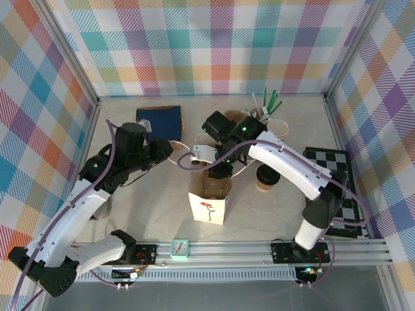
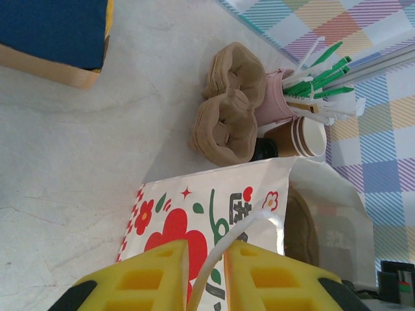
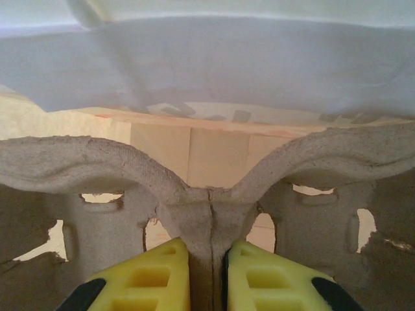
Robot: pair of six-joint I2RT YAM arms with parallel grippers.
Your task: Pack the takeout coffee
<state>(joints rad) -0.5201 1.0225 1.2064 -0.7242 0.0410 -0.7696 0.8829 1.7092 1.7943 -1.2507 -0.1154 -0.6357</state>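
Plaid-walled table [image 1: 149, 220], one takeout coffee [image 1: 266, 176], one bag [image 1: 209, 208]; left tool [image 2: 206, 254] clamping handle [image 2: 258, 218], right tool [image 3: 207, 259] clamping carrier [image 3: 207, 210].

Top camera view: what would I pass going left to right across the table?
Blue-topped box → white flower-print paper bag → black-lidded takeout coffee → checkered board.

your right wrist view cuts the pulp cup carrier [image 3: 207, 214] at both sides. the right arm [image 1: 285, 165] covers part of the takeout coffee [image 1: 266, 176]. the bag handle [image 2: 253, 217] runs off the left wrist view's bottom.
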